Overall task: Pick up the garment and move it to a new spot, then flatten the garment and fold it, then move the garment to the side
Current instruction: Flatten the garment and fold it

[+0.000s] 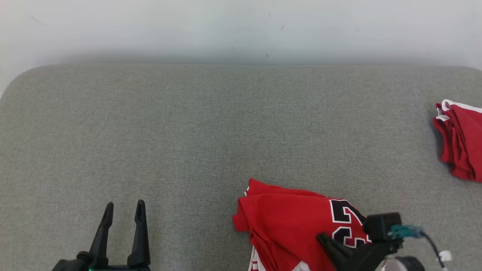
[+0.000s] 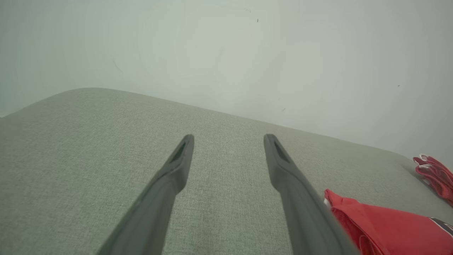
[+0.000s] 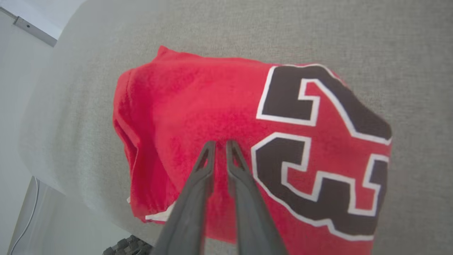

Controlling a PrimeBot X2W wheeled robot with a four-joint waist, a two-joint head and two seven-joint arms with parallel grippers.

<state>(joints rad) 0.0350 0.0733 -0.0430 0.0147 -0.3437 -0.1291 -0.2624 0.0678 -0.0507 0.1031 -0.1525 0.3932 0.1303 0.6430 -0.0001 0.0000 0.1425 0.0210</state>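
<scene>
Lying bunched near the front edge of the grey tabletop (image 1: pixel 188 131), right of centre, the red garment (image 1: pixel 286 222) shows a black, white-edged number on top; its white-trimmed corner reaches that edge; the right gripper (image 3: pixel 220 143) has its tips in the air above the red cloth just beside the number, fingers nearly together with a thin gap, and no cloth is pinched; the left gripper (image 1: pixel 125 205) hovers with fingers spread apart over bare fabric, well left of the garment; a second red garment (image 1: pixel 461 139) lies at the far right.
</scene>
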